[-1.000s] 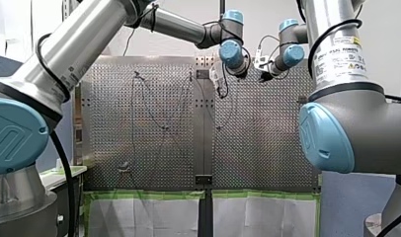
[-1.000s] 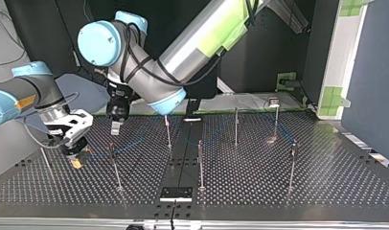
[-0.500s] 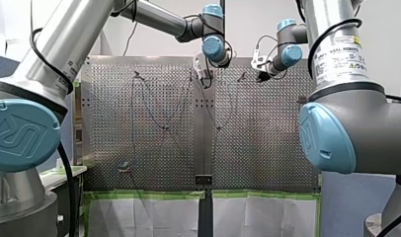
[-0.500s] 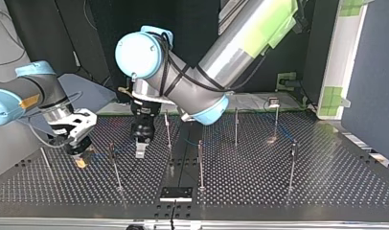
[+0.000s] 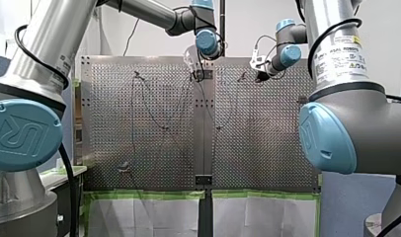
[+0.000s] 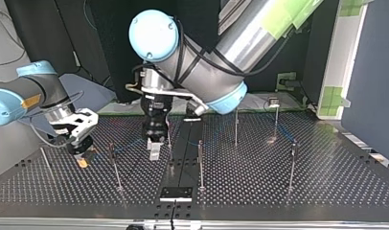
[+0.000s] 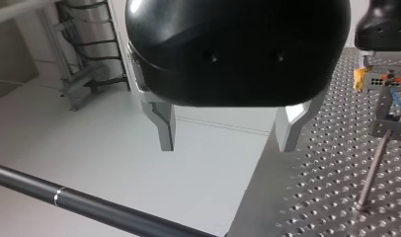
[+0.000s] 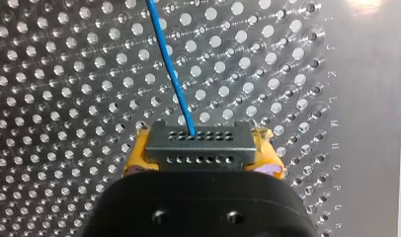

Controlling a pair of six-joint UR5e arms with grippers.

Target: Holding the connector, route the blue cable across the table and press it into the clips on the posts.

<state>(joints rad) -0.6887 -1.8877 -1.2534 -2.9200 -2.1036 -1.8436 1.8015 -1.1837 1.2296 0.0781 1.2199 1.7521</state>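
Clamping connector: my right gripper

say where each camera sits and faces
Front view: behind, looking over the table; my left arm and right arm flank it.
Top view: across the table, facing back; my left gripper and right gripper show.
Left wrist view: on my left wrist, past its open fingers toward a post.
Right wrist view: on my right wrist, down onto the gripped connector and blue cable.
Shared: the connector, in both wrist views.
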